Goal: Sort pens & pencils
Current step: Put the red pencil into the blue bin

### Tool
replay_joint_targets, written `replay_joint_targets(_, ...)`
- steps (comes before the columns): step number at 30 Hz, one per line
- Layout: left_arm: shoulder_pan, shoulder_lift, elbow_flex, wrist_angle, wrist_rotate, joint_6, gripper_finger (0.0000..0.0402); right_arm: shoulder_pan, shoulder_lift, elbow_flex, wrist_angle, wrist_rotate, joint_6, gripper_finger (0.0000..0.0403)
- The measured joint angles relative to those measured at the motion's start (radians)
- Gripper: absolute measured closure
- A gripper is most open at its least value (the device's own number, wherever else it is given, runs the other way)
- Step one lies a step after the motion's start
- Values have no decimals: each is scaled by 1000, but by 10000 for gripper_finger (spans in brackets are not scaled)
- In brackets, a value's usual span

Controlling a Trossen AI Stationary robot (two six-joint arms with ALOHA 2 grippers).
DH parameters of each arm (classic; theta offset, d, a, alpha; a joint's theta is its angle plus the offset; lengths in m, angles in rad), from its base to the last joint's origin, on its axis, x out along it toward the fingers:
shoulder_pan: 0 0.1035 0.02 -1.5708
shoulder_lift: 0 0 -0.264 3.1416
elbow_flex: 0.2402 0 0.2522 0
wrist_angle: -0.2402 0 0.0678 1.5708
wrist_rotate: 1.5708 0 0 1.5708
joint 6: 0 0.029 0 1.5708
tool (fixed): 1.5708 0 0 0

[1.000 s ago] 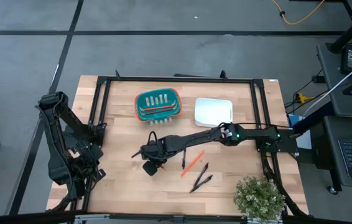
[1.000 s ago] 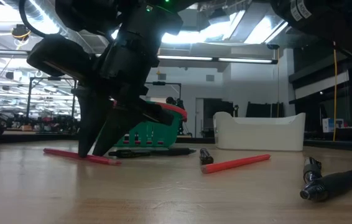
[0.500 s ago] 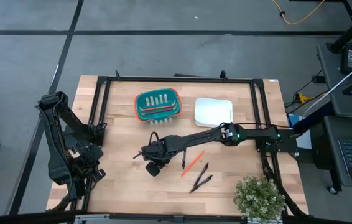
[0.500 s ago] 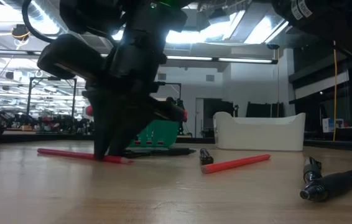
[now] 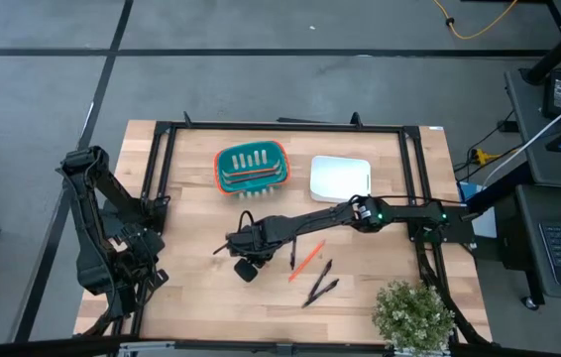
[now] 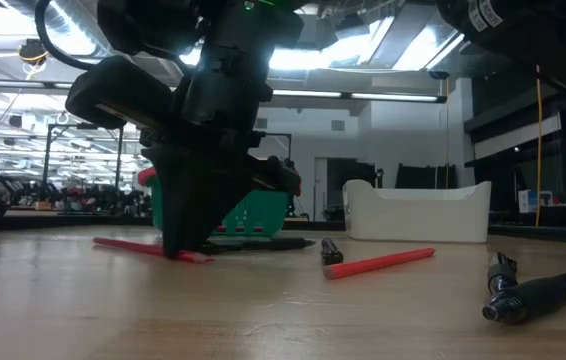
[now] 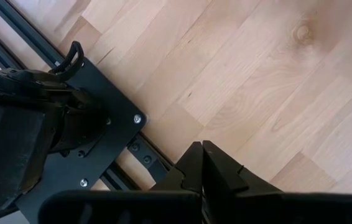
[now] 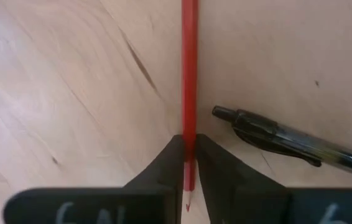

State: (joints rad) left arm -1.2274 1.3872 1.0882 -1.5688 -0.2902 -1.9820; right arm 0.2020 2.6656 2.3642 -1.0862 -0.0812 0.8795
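My right gripper (image 5: 227, 246) (image 6: 185, 250) (image 8: 189, 139) reaches to the table's middle, down at the wood, shut on a red pencil (image 6: 133, 246). A black pen (image 8: 285, 143) lies flat just beside it. A second red pencil (image 5: 307, 260) (image 6: 378, 262) lies flat on the table to its right. Three more black pens (image 5: 293, 254) (image 5: 322, 272) (image 5: 323, 290) lie near that pencil. The teal basket (image 5: 252, 167) and a white bin (image 5: 340, 178) stand toward the far edge. My left gripper (image 7: 201, 163) is shut, parked at the table's left edge. My right gripper pinches the red pencil close to its sharpened end (image 8: 189, 121) between its two fingers (image 8: 171, 155). The fingers come from above, pointing down, and lie across the pencil. The pencil lies almost flat, at the table top, its long end (image 6: 113, 243) sticking out past the fingers.
A black metal frame (image 5: 162, 159) runs around the work area. A potted plant (image 5: 414, 315) stands at the near right corner. Bare wood (image 5: 191, 297) lies near the front left. The left arm's base plate (image 7: 101, 130) sits on the table's edge.
My right gripper's fingers have moved a little to the right and shut on the red pencil near its tip. The pencil has slid a little to the right on the table as they closed. The other pencil and the pens have stayed where they were.
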Motion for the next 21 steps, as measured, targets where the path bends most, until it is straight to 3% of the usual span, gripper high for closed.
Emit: replay_joint_targets(21,0,0,0,0,-9,3,401,3,-27,-4,-149,57,15,389)
